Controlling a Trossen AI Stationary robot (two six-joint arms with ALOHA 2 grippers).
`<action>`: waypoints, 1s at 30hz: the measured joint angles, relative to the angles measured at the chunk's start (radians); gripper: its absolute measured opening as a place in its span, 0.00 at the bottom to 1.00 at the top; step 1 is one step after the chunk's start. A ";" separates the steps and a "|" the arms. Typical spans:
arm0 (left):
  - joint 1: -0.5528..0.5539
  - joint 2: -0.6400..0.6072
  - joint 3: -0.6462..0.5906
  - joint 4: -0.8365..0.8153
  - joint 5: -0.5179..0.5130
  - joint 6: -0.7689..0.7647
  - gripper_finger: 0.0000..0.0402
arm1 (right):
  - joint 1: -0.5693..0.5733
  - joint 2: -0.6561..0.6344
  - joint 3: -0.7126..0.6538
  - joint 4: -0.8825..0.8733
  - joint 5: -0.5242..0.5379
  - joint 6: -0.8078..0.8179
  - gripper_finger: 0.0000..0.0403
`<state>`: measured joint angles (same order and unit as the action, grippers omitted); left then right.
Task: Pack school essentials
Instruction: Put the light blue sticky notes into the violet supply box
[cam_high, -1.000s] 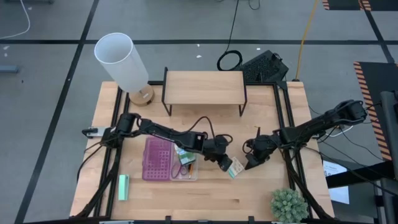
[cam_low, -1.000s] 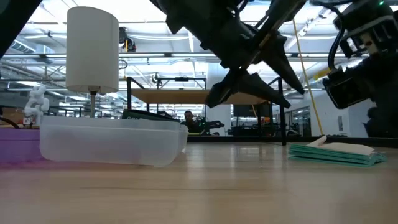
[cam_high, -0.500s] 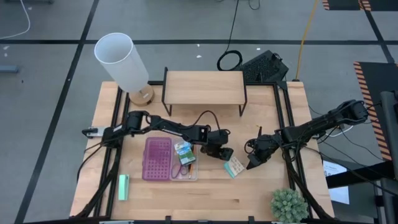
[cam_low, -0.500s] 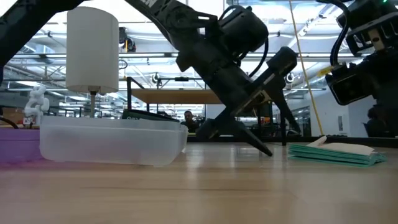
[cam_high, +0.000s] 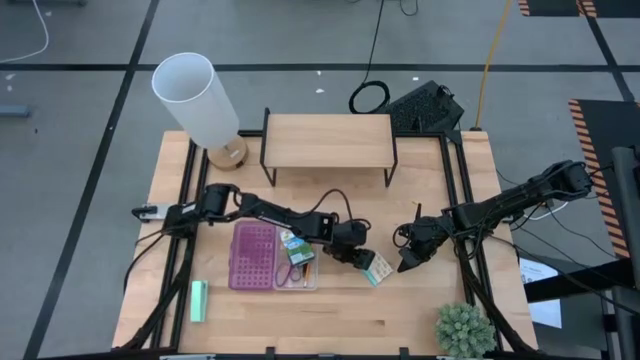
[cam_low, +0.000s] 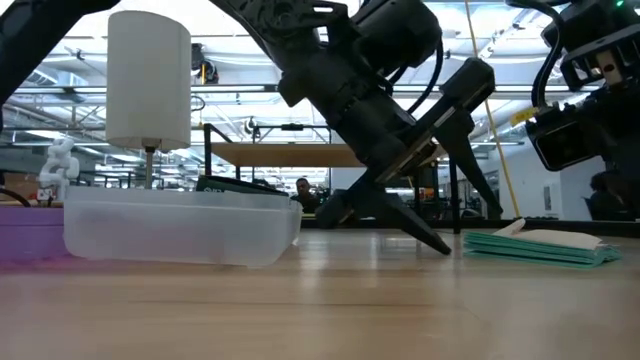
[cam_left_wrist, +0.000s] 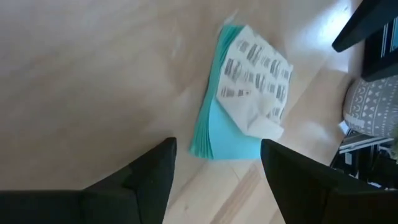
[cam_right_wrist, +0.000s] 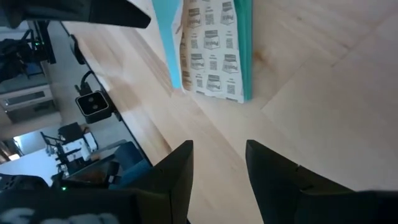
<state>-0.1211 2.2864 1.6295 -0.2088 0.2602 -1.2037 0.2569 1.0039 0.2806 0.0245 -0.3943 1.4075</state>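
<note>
Light wood table (cam_high: 330, 310), bare ahead of both grippers. Behind them a wooden shelf riser (cam_high: 328, 140) on black legs and a white cylinder lamp (cam_high: 195, 97) at the far left corner; a potted plant (cam_high: 462, 328) sits at the near right corner. Low view looks into a big hall with ceiling lights; a person (cam_low: 303, 190) far back is too small to make out.

Left gripper (cam_high: 362, 261) is down at the table, fingers apart, tips just short of the teal-beige pad (cam_left_wrist: 245, 93), not touching it. The pad lies flat between the two grippers. Right gripper (cam_high: 403, 266) hovers on the pad's other side, close, fingers apart, holding nothing.

Behind the left gripper, along its arm: purple studded case (cam_high: 253, 255) with its clear half (cam_low: 180, 228) open. A green-blue packet (cam_high: 296, 247) sits in the clear half, plus other small items too tangled to tell apart; the left arm covers part of it. Mint-green block (cam_high: 199, 300) lies well off, near the left edge.

In the low view the pad (cam_low: 540, 246) shows only edge-on.

Versus half a second ago: the left gripper has come down to right at the pad's edge; pad and right gripper unchanged.
</note>
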 joint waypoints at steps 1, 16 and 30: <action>-0.003 0.000 0.000 0.001 -0.003 -0.004 0.61 | 0.000 0.000 0.000 0.000 0.000 0.003 0.35; -0.028 0.000 0.000 0.004 -0.093 -0.085 0.61 | 0.009 0.000 0.000 0.027 0.002 0.109 0.35; -0.033 0.003 -0.002 0.010 -0.099 -0.101 0.43 | 0.114 0.018 0.000 0.064 0.269 0.204 0.07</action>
<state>-0.1539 2.2890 1.6275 -0.1992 0.1607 -1.3051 0.3706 1.0220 0.2806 0.0886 -0.1248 1.6113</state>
